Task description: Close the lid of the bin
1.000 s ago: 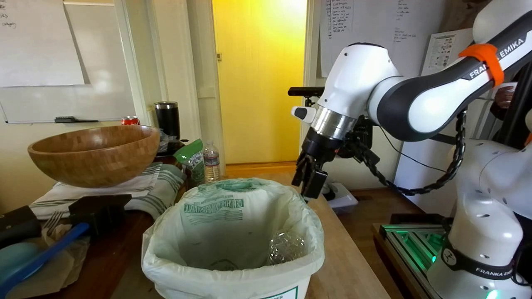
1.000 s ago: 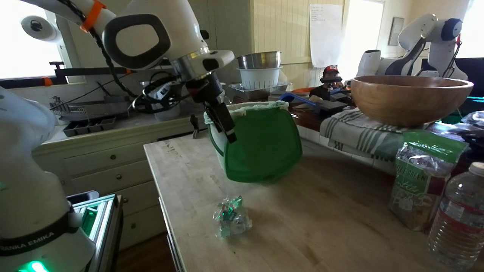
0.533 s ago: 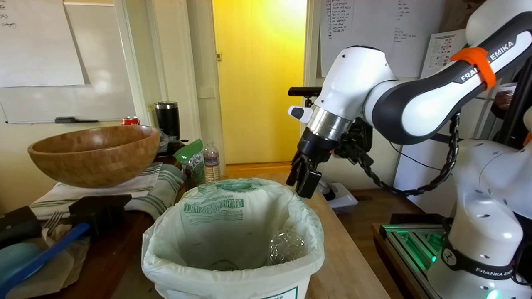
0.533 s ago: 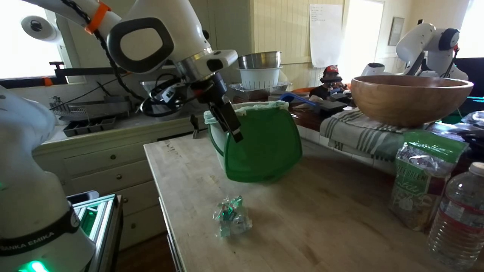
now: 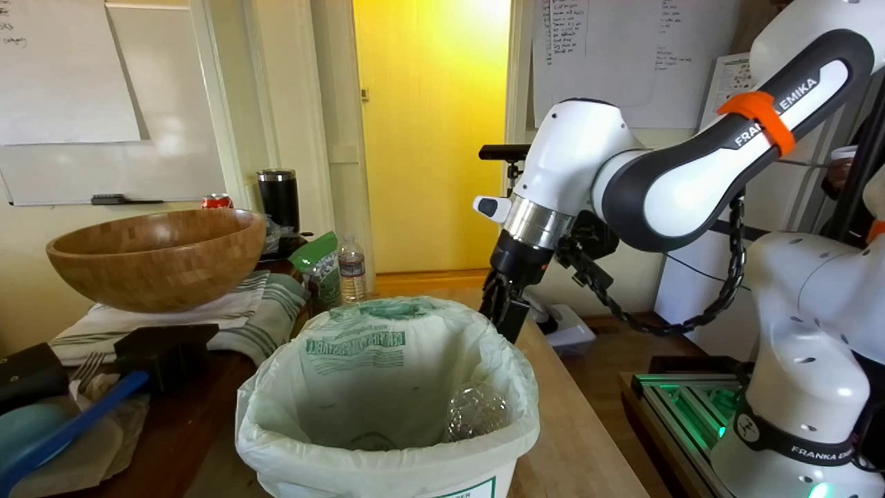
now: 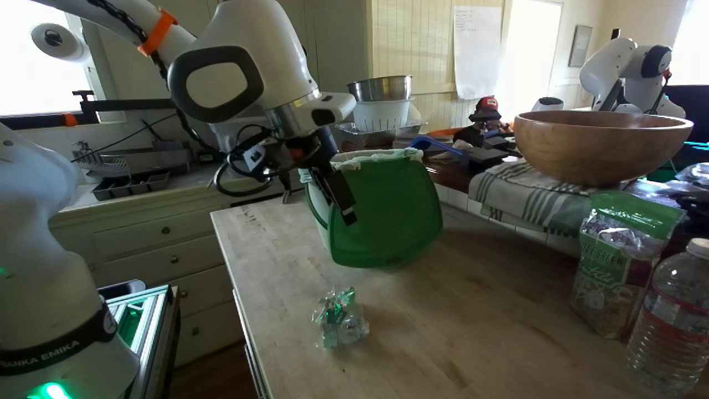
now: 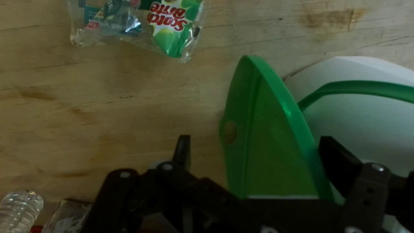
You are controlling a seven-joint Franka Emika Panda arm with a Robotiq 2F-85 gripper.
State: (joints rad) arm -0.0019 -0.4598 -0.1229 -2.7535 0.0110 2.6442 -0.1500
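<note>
The white bin (image 5: 373,478) with its pale-green liner (image 5: 387,346) stands on the wooden table. Its glossy green lid (image 6: 396,216) hangs down open along the bin's side. The lid also shows edge-up in the wrist view (image 7: 275,155), beside the white bin wall (image 7: 352,69). In an exterior view with the bin's mouth in front, the lid is hidden. My gripper (image 7: 255,140) is open. One finger (image 7: 183,150) is over the table on the lid's outer side; the other finger (image 7: 338,161) is between lid rim and bin wall. Contact cannot be told. The gripper shows in both exterior views (image 5: 499,321) (image 6: 344,213).
A Scotch-Brite packet (image 6: 340,321) lies on the table near the lid. A snack bag (image 6: 615,277) and a water bottle (image 6: 673,321) stand farther along. A large wooden bowl (image 5: 159,256) sits on a striped towel (image 5: 269,318). Crumpled clear plastic (image 5: 477,415) is inside the bin.
My open gripper has moved lower and sideways along the lid's edge, leftward in one view and rightward in another. The bin and lid have not visibly moved.
</note>
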